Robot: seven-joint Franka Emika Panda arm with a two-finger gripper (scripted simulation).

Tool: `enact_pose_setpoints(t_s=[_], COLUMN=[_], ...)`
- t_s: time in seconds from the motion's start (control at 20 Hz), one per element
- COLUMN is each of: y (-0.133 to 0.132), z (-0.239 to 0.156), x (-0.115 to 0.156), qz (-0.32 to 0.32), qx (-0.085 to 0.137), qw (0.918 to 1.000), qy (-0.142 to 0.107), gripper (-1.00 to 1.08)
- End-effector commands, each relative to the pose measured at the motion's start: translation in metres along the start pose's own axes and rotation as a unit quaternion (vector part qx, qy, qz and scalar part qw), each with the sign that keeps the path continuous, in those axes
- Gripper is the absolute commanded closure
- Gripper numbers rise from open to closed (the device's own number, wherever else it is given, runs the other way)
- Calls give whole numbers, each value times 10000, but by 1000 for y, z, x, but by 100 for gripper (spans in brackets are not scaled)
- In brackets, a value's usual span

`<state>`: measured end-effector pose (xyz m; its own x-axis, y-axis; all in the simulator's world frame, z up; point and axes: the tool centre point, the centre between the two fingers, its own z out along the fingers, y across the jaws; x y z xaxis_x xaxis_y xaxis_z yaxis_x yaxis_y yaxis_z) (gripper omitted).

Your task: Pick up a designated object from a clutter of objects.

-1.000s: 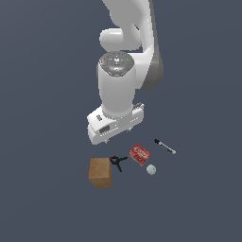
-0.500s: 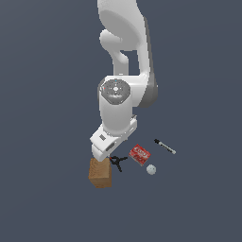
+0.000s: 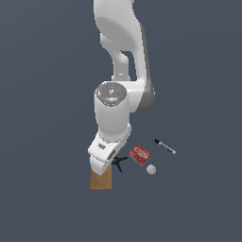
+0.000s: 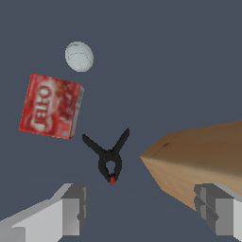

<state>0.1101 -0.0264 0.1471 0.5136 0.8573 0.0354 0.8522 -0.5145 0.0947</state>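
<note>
The small black clamp with splayed prongs and a red tip lies on the floor; in the exterior view the clamp pokes out beside my hand. My gripper is open and empty, above the clamp, its fingers wide apart. The tan wooden block sits right beside the clamp and under one finger; the block is partly hidden by my hand in the exterior view. The red packet and white ball lie just beyond the clamp.
A black-and-white marker pen lies farthest to the exterior view's right. My arm stands over the clutter and hides part of it. The floor is plain dark grey.
My arm has dropped lower and moved toward the exterior view's left, so my hand now sits over the block and clamp. The block has tipped; the other objects have not moved.
</note>
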Motion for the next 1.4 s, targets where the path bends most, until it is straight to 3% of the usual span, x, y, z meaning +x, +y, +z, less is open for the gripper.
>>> enact_pose_setpoints(t_s=[0.0,0.75,1.35], y=[-34,-30,-39], z=[62,77,128], x=[-10,-9,-12], qz=[-269,-641,-666], qx=[479,429,482], qw=[9983,9969,9965], qy=[-195,-127,-145], gripper=[-92,-92,-92])
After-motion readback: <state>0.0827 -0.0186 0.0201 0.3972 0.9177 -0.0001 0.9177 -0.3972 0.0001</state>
